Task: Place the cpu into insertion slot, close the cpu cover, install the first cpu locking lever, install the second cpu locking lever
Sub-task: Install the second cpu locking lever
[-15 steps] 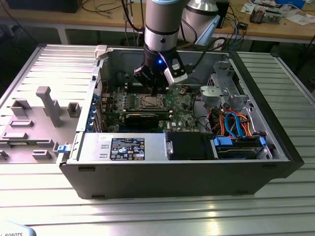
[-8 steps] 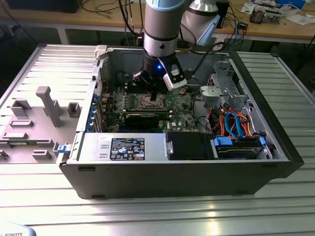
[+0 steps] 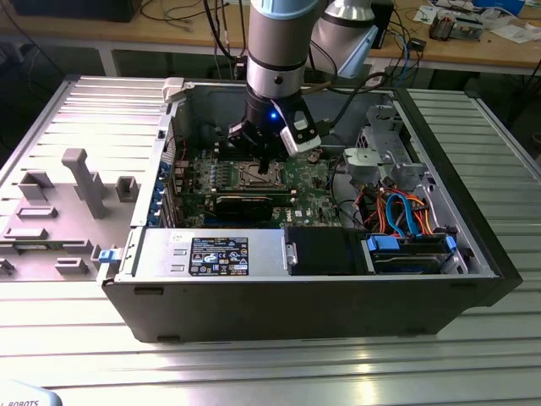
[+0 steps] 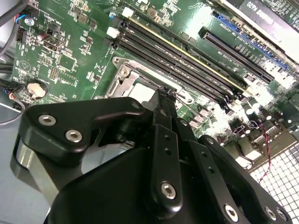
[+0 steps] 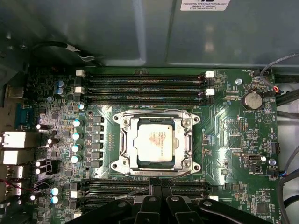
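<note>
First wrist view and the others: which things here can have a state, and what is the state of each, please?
cpu: seated in the slot, silver top up.
insertion slot: occupied.
cpu cover: folded down flat around the chip.
wire lever: slanted beside the pincer; cannot tell if latched.
pincer: fingertips together, at the slot's edge.
memory slots: empty.
computer case: side open.

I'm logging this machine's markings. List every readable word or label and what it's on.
White sticker on the case wall: too small to read.
Black label on the silver box: too small.
Markings on the chip: too faint.
Lettering on the green board: too small.
</note>
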### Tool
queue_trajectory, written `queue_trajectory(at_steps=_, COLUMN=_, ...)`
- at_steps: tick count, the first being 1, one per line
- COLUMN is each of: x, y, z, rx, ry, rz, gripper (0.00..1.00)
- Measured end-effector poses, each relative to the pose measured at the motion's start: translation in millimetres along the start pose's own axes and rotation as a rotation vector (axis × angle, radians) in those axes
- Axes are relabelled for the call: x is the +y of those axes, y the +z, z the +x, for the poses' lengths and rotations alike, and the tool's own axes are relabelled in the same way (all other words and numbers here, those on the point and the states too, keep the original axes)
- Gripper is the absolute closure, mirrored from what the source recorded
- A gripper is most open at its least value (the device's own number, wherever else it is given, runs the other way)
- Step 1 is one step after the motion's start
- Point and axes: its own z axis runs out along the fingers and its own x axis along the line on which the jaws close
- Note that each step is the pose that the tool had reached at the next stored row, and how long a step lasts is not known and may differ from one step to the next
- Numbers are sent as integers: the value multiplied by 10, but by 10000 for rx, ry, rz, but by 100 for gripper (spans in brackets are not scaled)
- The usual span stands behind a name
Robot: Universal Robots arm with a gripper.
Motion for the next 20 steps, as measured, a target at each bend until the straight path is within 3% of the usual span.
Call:
queue_trajectory(at_steps=3, x=-1, y=0, z=0, rx=0, ry=-1, rz=1, gripper=89)
queue_trajectory(at_steps=5, x=-3, y=0, z=-1, rx=4, ry=0, rz=75, gripper=89)
queue_trajectory(at_steps=6, x=-6, y=9, z=-1, rx=71, ry=8, rz=124, gripper=89)
queue_trajectory(at_steps=7, x=-24, y=26, z=4, rx=155, ry=17, rz=121, gripper=89)
queue_trajectory(at_steps=9, x=-42, y=35, z=25, rx=318, ry=29, rz=25, gripper=89)
queue_trajectory(at_steps=10, x=-73, y=33, z=32, rx=365, ry=34, rz=-12, gripper=89)
queue_trajectory(at_steps=12, x=-136, y=33, z=51, rx=423, ry=39, rz=-101, gripper=89)
queue_trajectory(at_steps=13, x=-136, y=40, z=89, rx=436, ry=34, rz=-189, gripper=89)
queue_trajectory(at_steps=15, x=-144, y=66, z=141, rx=490, ry=8, rz=-226, gripper=89)
queue_trajectory(at_steps=17, x=-160, y=138, z=175, rx=545, ry=-328, rz=-318, gripper=89)
queue_trajectory(at_steps=18, x=-178, y=160, z=177, rx=545, ry=-335, rz=-354, gripper=89)
queue_trajectory(at_steps=20, x=-195, y=186, z=190, rx=549, ry=-365, rz=-491, gripper=89)
